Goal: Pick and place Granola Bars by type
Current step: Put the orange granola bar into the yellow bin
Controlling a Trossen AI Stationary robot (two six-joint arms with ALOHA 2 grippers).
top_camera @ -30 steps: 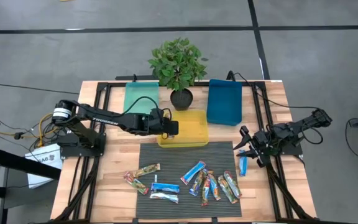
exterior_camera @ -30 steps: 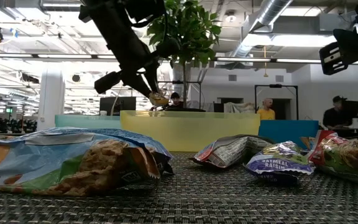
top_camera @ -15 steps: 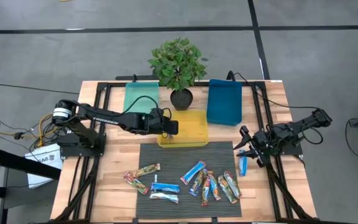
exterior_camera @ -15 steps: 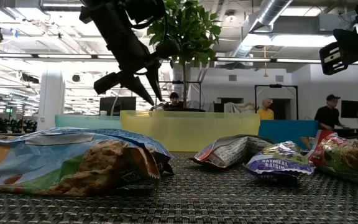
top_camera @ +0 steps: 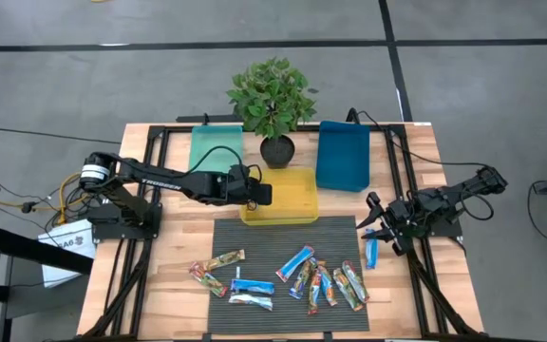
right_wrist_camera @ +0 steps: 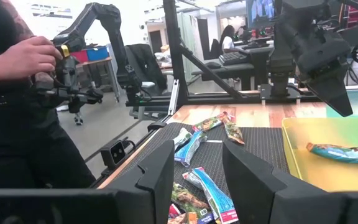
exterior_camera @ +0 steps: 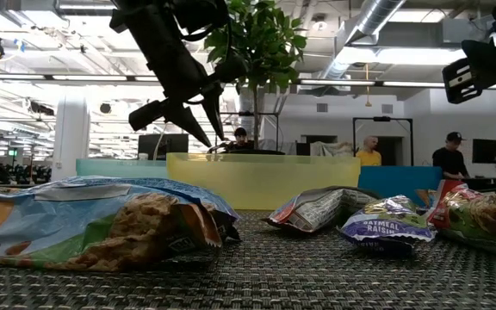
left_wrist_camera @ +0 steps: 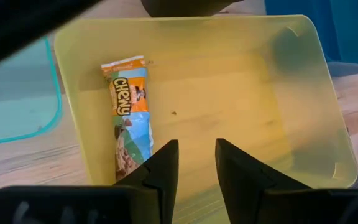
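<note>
My left gripper [top_camera: 259, 195] [left_wrist_camera: 196, 149] hangs open and empty over the near-left part of the yellow bin [top_camera: 297, 180]. One green-orange granola bar [left_wrist_camera: 129, 115] lies flat on that bin's floor. Several more granola bars [top_camera: 310, 277] in blue, red-orange and green-orange wrappers lie scattered on the dark ribbed mat [top_camera: 254, 237]; two lie across its left edge. My right gripper [top_camera: 368, 221] [right_wrist_camera: 197, 155] waits open at the mat's right edge, just beyond a single blue bar [top_camera: 371, 252].
A teal bin [top_camera: 216, 150] and a blue bin [top_camera: 343, 155] flank the yellow one at the far side. A potted plant [top_camera: 272, 100] stands between them at the far edge. A person [right_wrist_camera: 17, 68] stands beyond the table; others show far back in the room.
My left gripper has opened above the yellow bin and let go of the green-orange bar it had pinched at its fingertips. The bar has dropped into the bin. The gripper has stayed over the same spot.
</note>
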